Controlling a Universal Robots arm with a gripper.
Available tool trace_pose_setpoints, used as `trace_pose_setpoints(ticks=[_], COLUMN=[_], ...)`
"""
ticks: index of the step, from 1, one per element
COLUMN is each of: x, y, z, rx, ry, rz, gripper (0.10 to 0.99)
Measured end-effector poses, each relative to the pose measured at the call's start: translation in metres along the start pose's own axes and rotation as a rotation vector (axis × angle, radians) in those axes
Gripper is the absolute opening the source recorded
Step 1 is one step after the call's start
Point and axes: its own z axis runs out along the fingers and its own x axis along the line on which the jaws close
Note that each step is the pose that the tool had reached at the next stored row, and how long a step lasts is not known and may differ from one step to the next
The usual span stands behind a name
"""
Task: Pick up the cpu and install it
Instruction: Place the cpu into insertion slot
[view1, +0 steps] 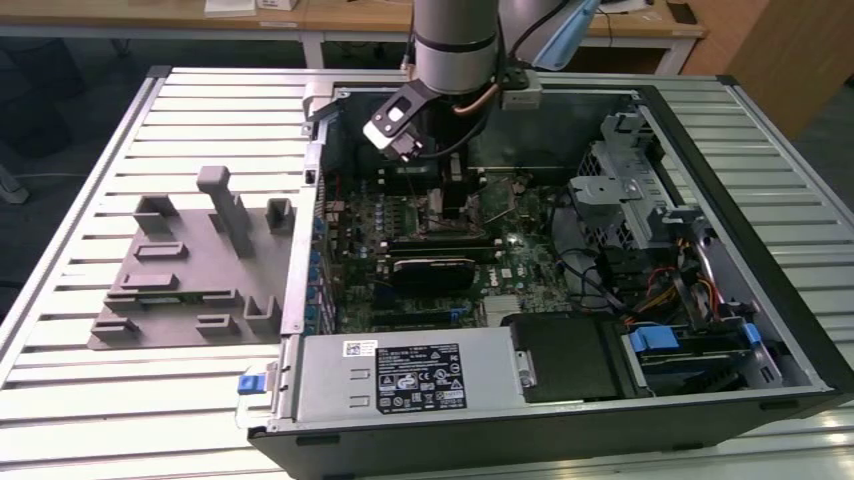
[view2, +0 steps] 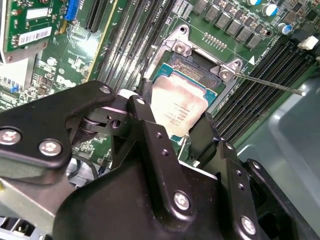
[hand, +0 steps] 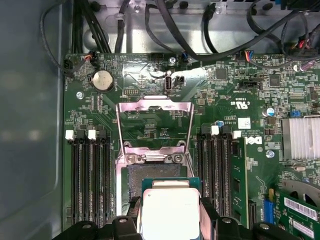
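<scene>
In the first wrist view, the black two-fingered claw (hand: 170, 217) is clenched on the cpu (hand: 167, 210), a small flat square chip with a silvery metal top and a blue-green rim. The chip hangs over one edge of the dark square socket (hand: 150, 176) on the green motherboard (hand: 235, 100). The socket's shiny metal lid frame (hand: 155, 105) is flipped open on the side away from the chip.

In the second wrist view, black fingers (view2: 147, 127) press on two sides of the chip, which sits over part of the socket. I cannot tell if it touches the socket. A thin metal lever (view2: 270, 86) sticks out beside the socket.

In the exterior view, the silver robot arm (view1: 454, 40) reaches down into the open black computer case (view1: 534, 445), above the socket. A grey plastic tray (view1: 187, 270) lies well away from the socket, outside the case.

I think the chip should go down slowly and flat, with its corners matched and no pushing. Its metal top faces up. It is nearly square, so no long side stands out. Its edges run in line with the socket's edges.
</scene>
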Motion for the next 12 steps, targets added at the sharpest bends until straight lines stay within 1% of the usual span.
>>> trace_pose_setpoints(ticks=[3,5,12], x=[0.0024,0.0040,0.0082], y=[-0.0001,-0.0003,-0.0005], z=[0.0019,0.0037,0.0113], rx=[0.000,-0.001,-0.001], ry=[0.0003,-0.0019,-0.0180], rz=[-0.006,-0.009,-0.018], gripper=[0.541,0.541,0.541])
